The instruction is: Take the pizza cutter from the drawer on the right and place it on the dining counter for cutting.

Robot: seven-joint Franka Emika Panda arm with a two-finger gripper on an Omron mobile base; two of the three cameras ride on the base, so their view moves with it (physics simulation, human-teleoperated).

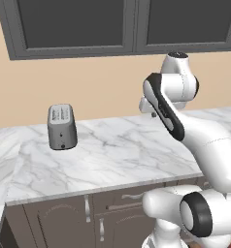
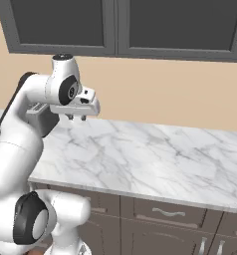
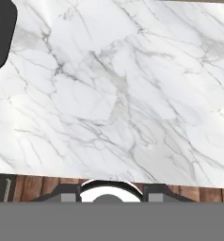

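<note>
The white two-finger gripper [image 2: 76, 118] hangs pointing down over a white marble countertop with grey veins [image 2: 150, 154], clear of the stone. Its two small dark fingertips [image 2: 70, 118] stand spread, with a gap between them and nothing pinched in it in the right base view.

Straight below the fingers lies bare marble. To the fingers' left, well apart from them, a boxy grey metal toaster with two slots [image 1: 62, 127] stands upright on the same top; its dark rounded corner [image 3: 1, 33] shows at the upper left of the hand view.

Below the fingers and nearer the robot, under the counter's front edge, are grey-brown cabinet fronts with curved silver handles [image 2: 166, 212], all closed. Above and beyond the fingers, dark grey wall cabinets [image 2: 115, 27] hang on the beige wall.

I cannot tell where the pizza cutter is.
</note>
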